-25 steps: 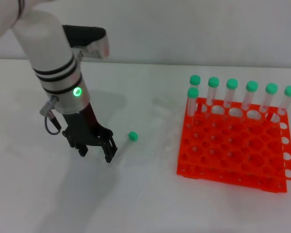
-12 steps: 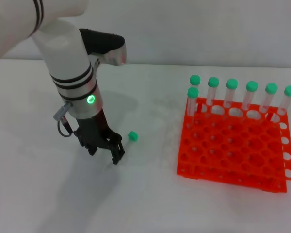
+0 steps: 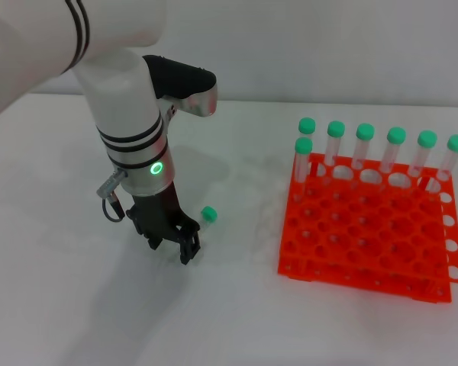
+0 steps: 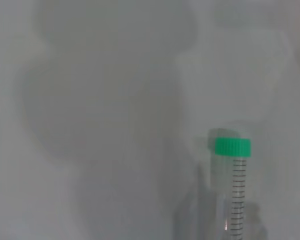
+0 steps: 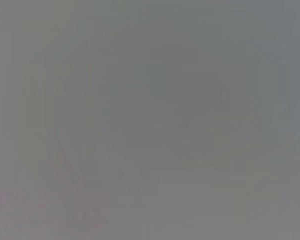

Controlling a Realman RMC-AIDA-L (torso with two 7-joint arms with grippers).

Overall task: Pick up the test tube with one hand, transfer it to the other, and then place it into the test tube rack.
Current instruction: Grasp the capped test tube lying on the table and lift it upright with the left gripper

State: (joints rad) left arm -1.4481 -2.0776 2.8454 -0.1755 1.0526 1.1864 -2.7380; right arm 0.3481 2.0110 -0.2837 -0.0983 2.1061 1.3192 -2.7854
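Observation:
The test tube lies on the white table, its green cap [image 3: 208,214] pointing toward the rack and its clear body running back under my left gripper. In the left wrist view the tube [image 4: 233,185] shows close up, with its green cap and scale marks. My left gripper [image 3: 173,245] is low over the table with its black fingers open and set around the tube's body, away from the cap. The orange test tube rack [image 3: 366,236] stands to the right. My right gripper is out of view; the right wrist view is plain grey.
Several identical green-capped tubes [image 3: 365,145] stand upright along the rack's far row and far-left corner. The white table [image 3: 61,305] stretches around the left arm, with a pale wall behind.
My left arm has moved right and toward the lying tube, bringing the gripper from beside it to over its body. The tube and the rack have not moved.

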